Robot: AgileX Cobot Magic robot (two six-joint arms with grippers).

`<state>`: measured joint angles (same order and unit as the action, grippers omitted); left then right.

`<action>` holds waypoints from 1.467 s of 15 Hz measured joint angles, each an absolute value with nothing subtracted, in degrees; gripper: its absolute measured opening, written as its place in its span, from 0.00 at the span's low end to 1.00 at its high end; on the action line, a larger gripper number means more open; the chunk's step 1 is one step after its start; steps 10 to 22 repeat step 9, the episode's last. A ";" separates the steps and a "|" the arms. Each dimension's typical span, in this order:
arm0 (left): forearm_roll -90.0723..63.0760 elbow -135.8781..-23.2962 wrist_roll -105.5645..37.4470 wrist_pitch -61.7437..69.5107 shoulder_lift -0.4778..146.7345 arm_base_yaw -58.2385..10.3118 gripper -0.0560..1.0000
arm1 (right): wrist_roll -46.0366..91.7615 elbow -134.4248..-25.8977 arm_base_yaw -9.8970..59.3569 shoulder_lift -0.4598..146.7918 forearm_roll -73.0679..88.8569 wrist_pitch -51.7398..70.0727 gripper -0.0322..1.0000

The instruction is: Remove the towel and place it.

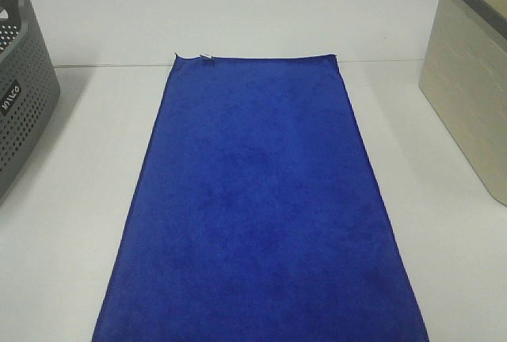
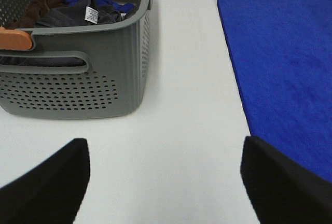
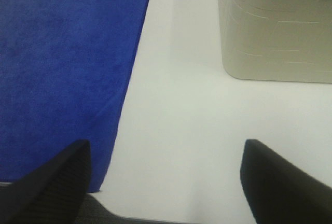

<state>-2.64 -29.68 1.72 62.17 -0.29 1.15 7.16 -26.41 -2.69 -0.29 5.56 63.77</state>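
Both tools, left (image 2: pixel 165 182) and right (image 3: pixel 166 182), hover with fingers apart, empty, either side of the towel (image 1: pixel 257 207). It lies flat on the white surface (image 1: pixel 71 199), between a grey basket (image 1: pixel 24 96) (holding cloths) and beige bin (image 1: pixel 467 81).

A laundry-sorting test bench is suggested by a bare white table (image 1: pixel 261 17), a perforated grey basket (image 1: pixel 20 96) at left, a beige bin (image 1: pixel 467 96) at right.
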 joint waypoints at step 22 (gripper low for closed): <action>-2.64 -29.68 1.72 62.17 -0.29 1.15 0.75 | 7.16 -26.41 -2.69 -0.29 5.67 63.77 0.79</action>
